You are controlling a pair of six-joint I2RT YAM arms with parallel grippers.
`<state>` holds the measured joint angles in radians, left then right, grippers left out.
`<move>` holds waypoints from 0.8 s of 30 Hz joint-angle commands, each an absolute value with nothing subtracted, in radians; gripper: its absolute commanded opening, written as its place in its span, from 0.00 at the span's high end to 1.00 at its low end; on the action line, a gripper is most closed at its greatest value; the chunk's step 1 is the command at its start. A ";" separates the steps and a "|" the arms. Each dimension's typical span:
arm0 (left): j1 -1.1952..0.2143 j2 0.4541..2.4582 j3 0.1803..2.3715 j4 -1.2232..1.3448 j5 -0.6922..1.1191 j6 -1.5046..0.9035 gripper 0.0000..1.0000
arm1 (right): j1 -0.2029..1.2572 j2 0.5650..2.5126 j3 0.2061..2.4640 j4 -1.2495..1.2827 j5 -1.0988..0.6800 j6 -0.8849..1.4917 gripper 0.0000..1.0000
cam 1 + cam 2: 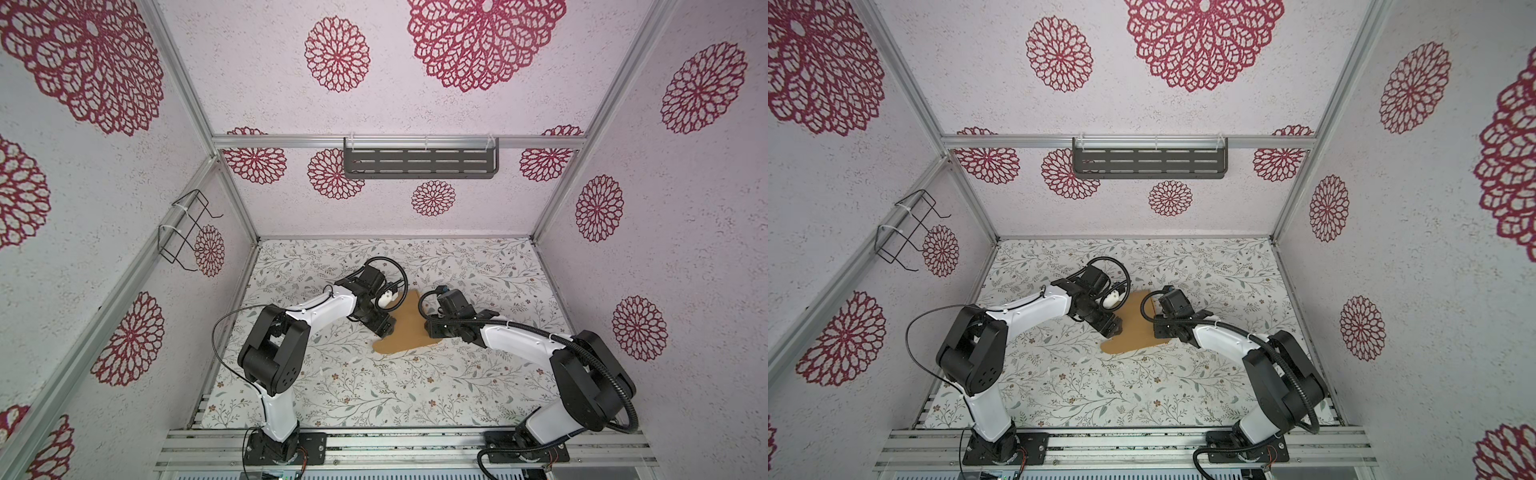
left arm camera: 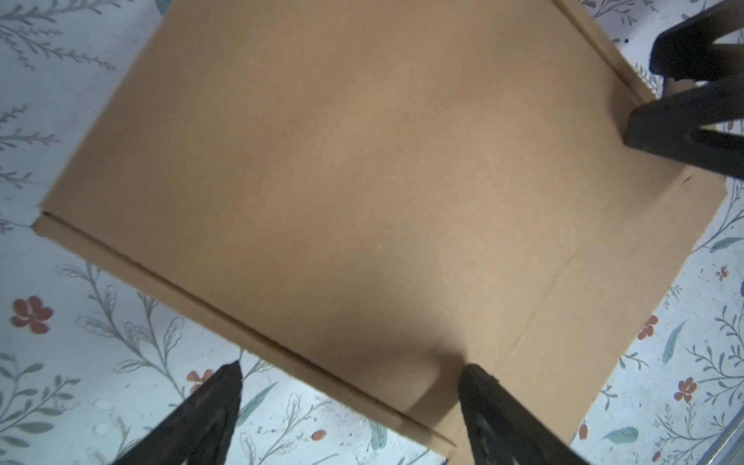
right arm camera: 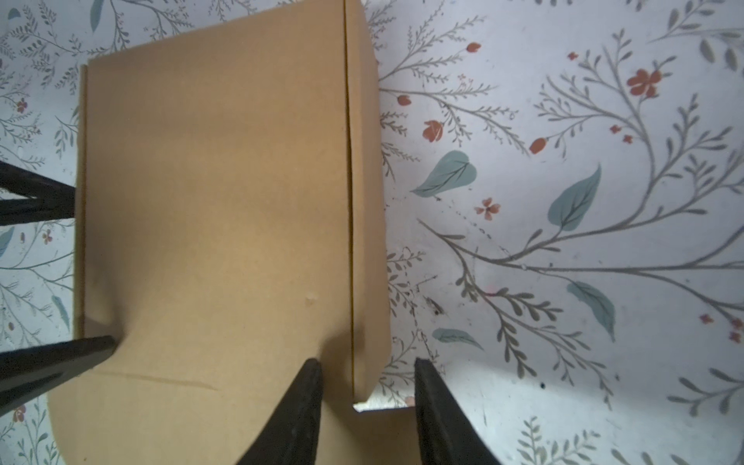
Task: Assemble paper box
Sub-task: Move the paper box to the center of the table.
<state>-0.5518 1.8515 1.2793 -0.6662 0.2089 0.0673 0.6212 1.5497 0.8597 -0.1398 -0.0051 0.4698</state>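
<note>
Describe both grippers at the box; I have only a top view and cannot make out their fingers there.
Observer: The left wrist view shows the left gripper open wide, one finger over the paper box, the other over the table just past the box's edge.
Operator: Report the right one now.
Observer: In the right wrist view the right gripper is open too, straddling a narrow strip along the box's edge, near a corner.
Operator: Check the cardboard beside it for damage.
Observer: The right wrist view shows a faint slanted crease in the panel next to that gripper.
</note>
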 commanded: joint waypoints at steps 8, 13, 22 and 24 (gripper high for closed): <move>-0.511 1.780 1.281 -0.649 0.247 0.034 0.11 | 0.586 1.500 0.924 -0.194 -0.039 0.430 0.60; -0.467 1.760 1.282 -0.644 0.285 0.007 0.15 | 0.547 1.538 0.982 -0.236 -0.046 0.410 0.61; -0.449 1.727 1.235 -0.593 0.324 -0.045 0.17 | 0.444 1.637 1.004 -0.201 -0.061 0.382 0.62; -0.448 1.732 1.224 -0.577 0.345 -0.066 0.18 | 0.440 1.673 1.021 -0.209 -0.048 0.369 0.64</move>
